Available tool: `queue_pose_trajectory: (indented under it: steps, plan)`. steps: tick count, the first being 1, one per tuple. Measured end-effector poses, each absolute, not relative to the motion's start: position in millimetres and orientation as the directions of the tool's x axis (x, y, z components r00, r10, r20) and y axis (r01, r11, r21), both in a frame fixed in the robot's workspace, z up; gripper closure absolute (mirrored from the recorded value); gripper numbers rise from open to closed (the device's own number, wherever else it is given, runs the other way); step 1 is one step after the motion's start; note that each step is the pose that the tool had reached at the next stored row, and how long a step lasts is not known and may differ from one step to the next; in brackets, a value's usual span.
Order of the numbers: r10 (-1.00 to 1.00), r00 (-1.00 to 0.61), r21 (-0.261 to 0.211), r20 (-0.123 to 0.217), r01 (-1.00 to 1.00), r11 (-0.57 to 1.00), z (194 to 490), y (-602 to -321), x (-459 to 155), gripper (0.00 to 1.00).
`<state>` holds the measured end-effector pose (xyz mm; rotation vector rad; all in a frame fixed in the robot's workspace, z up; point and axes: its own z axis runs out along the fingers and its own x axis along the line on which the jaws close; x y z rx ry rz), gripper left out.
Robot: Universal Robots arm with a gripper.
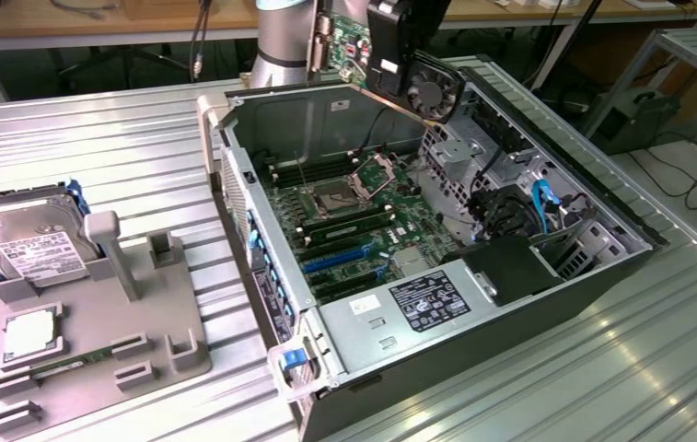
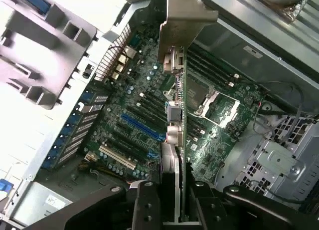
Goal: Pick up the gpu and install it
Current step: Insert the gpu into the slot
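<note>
Your ribbed metal counter (image 1: 102, 129) carries the open computer case (image 1: 323, 120), lying on its side with the motherboard (image 1: 361, 216) facing up. On the exterior view's left sits a grey fixture tray (image 1: 139, 350) holding a hard drive (image 1: 35, 244) and a memory stick (image 1: 78, 361).

The gpu (image 1: 416, 78) is in the air over one end of the case, well apart from the board, fan side showing and leaning at a tilt. In the wrist view you look straight down its thin edge (image 2: 175, 115), with the pale bracket (image 2: 184, 15) at the end away from the claw. The claw (image 2: 177, 205) is pinching the gpu, one finger on each face.

Watch these, as I judge them:
- The tilt. If the card goes down leaning, its edge connector will likely ride on the lip of the blue expansion slot (image 2: 142, 127) instead of entering it.
- The bracket. It must pass close to the case's rear wall, and a small offset could hang it on the sheet metal and twist the card in your grip.
- The grip itself. The claw bears on flat faces, so a hard push could make the card slide between the fingers.
- The CPU socket (image 2: 219, 105) lies near the card's line, so any drift sideways puts it at risk
</note>
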<state>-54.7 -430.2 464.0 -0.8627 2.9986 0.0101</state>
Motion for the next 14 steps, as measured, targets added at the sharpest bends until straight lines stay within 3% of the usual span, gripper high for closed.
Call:
queue_pose_trajectory:
  steps: [14]
  plan:
    - [-0.673, -0.739, 0.000, -0.022, -0.673, 0.739, 464.0, -430.3, -54.7, 0.72]
